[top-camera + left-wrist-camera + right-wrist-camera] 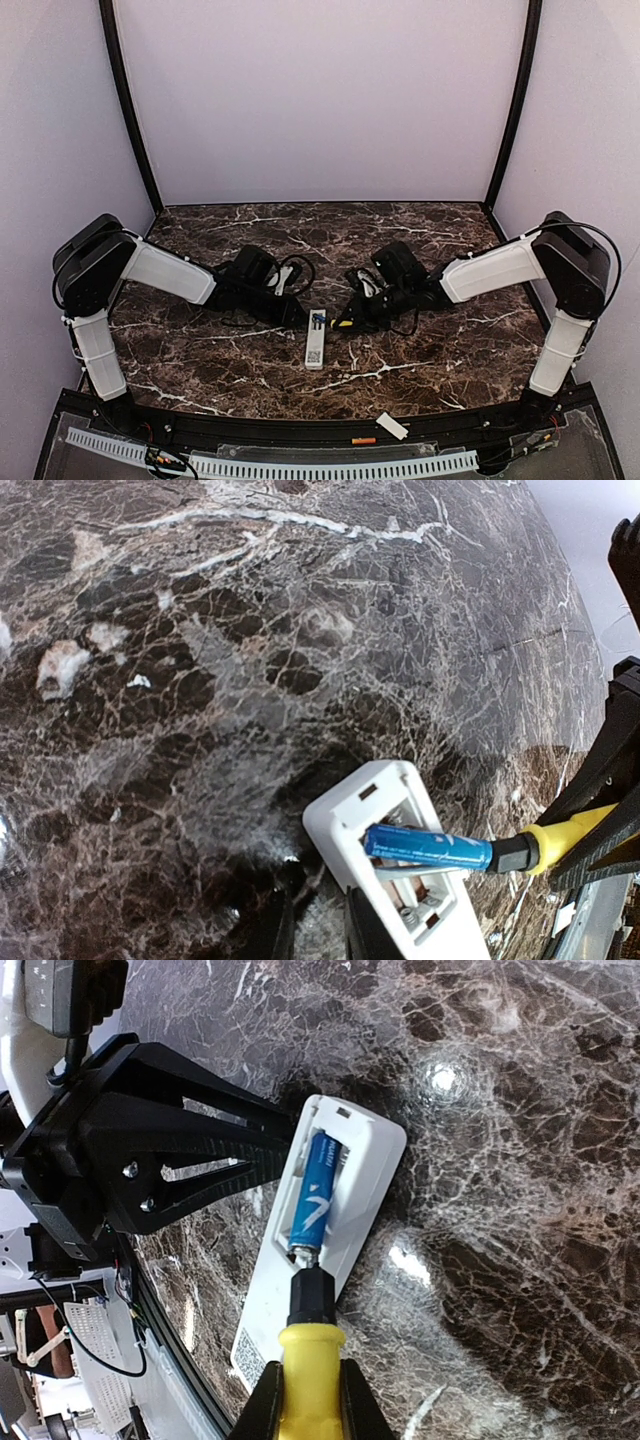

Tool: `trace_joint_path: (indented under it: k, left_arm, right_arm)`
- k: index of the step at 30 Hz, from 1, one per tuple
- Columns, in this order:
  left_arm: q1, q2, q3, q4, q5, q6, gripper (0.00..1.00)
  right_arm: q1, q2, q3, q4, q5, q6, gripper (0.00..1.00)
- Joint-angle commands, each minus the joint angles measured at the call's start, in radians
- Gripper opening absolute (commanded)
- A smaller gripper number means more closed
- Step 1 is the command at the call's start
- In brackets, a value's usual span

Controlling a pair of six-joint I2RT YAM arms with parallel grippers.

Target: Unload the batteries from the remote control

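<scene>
The white remote control [315,347] lies back-up at the table's middle, its battery compartment open. In the left wrist view a blue battery [428,847] is tilted up out of the remote [345,825]. It meets the black tip of a yellow-handled screwdriver [560,837]. My right gripper [305,1395] is shut on that screwdriver [305,1360], which points at the blue battery [315,1190] in the remote [370,1175]. My left gripper [315,920] is shut and empty, pressed against the remote's left side. An orange battery [363,440] lies on the front rail.
The short white cover plate [391,427] lies on the front rail beside the orange battery. Both arms meet over the middle of the marble table [450,350]. Pale walls close in the back and both sides.
</scene>
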Motion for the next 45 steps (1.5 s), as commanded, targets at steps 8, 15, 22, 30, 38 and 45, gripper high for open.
trace_joint_path:
  k: [8, 15, 22, 30, 38, 45]
  left_arm:
    - [-0.023, 0.027, 0.006, -0.025, 0.026, -0.005, 0.19]
    - [-0.024, 0.024, 0.004, -0.02, 0.024, -0.005, 0.19]
    - [-0.024, 0.024, 0.002, -0.018, 0.024, -0.005, 0.18]
    - [-0.023, 0.02, 0.0, -0.019, 0.013, -0.007, 0.18]
    - [-0.023, 0.012, 0.001, -0.027, -0.02, -0.012, 0.18]
    - [-0.023, 0.01, 0.006, -0.039, -0.048, -0.015, 0.18]
  right_arm:
    - [0.052, 0.003, 0.3, -0.484, 0.198, -0.123, 0.0]
    - [0.087, 0.027, 0.444, -0.656, 0.263, -0.148, 0.0]
    - [0.1, 0.043, 0.509, -0.747, 0.294, -0.164, 0.0]
    - [0.103, 0.063, 0.517, -0.787, 0.337, -0.199, 0.0]
    - [0.093, 0.091, 0.544, -0.747, 0.343, -0.237, 0.0]
    - [0.085, 0.131, 0.555, -0.737, 0.346, -0.268, 0.0]
